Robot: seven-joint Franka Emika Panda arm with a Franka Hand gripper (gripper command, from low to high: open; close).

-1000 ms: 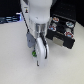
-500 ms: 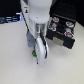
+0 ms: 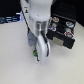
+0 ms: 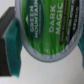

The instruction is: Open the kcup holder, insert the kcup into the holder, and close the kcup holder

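White flat table top fills most of the exterior view. The black boxy kcup holder sits on it at the exterior view's right. Its drawer is pulled out, and rows of round pods show inside. So the opening step looks done.

The white robot arm reaches down just beside the holder. Its claw is shut on the small white kcup with the round green lid. The wrist view shows the teal finger pads pressing on both sides of the cup.

Since one second ago, almost nothing has moved. The arm stays low near the table, with the cup in its grip. I think the cup is picked up and now needs carrying over to a free spot in the open drawer.
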